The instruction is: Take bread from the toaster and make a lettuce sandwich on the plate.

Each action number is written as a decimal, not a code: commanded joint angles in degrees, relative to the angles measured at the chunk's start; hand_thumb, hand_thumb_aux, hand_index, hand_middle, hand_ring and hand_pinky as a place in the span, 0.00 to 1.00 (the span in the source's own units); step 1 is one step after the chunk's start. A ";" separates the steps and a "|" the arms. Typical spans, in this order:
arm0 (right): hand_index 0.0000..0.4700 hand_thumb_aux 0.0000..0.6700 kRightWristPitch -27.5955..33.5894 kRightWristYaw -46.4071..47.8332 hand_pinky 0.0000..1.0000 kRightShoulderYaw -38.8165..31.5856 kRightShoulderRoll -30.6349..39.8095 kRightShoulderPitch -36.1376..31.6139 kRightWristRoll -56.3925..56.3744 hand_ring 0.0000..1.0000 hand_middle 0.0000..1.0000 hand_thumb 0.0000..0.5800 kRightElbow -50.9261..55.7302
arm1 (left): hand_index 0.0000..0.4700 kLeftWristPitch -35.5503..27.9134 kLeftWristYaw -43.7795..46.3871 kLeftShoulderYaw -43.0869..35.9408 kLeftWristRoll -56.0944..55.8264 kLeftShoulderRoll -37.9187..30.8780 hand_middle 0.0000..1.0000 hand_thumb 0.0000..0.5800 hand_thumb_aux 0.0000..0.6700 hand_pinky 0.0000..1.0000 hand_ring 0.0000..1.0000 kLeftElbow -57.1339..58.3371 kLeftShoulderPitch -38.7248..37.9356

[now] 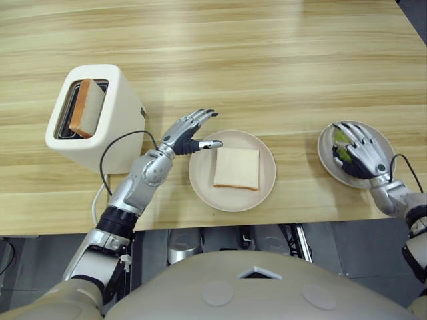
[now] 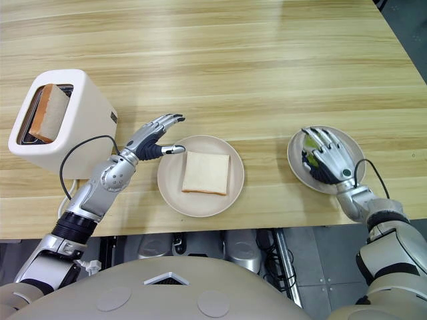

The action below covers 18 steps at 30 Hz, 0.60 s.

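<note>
A white toaster (image 1: 120, 120) stands at the left with one bread slice (image 1: 87, 107) sticking up from its slot. On the beige plate (image 1: 203, 180) in the middle lies a flat slice of bread (image 1: 237, 168). My left hand (image 1: 190, 133) hovers at the plate's left rim, fingers spread, holding nothing. To the right, a smaller plate (image 2: 297, 163) holds green lettuce (image 1: 342, 145), mostly covered by my right hand (image 2: 327, 159), whose fingers lie over the leaves; whether they grip the lettuce is unclear.
A white cable (image 1: 120, 143) runs from the toaster toward the table's front edge. The wooden tabletop (image 1: 267, 60) stretches wide behind the plates. The table's front edge lies just below both plates.
</note>
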State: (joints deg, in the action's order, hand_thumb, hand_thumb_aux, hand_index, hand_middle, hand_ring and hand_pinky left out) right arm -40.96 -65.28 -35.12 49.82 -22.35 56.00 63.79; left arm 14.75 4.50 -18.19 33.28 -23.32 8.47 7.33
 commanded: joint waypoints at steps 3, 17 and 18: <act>0.98 1.00 -6.25 2.24 1.00 3.01 0.08 -2.53 -3.31 1.00 1.00 1.00 -7.58 | 0.00 0.55 -1.39 0.47 -0.65 0.97 0.00 0.00 0.00 0.00 0.00 1.79 0.72; 0.98 1.00 -11.04 6.28 1.00 8.37 0.48 0.06 -6.10 1.00 1.00 1.00 -8.89 | 0.00 2.06 -4.10 1.72 -1.42 2.34 0.00 0.00 0.00 0.00 0.00 5.52 1.59; 0.98 1.00 -10.81 5.10 1.00 8.64 1.14 0.50 -6.00 1.00 1.00 1.00 -7.59 | 0.00 1.99 -4.19 1.92 -1.50 2.25 0.00 0.00 0.00 0.00 0.00 5.41 1.43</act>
State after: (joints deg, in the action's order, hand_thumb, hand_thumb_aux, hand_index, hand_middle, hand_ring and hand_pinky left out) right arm -52.20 -58.22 -27.64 49.32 -22.89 49.07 53.58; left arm 16.89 0.62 -17.18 32.77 -21.09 13.02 8.69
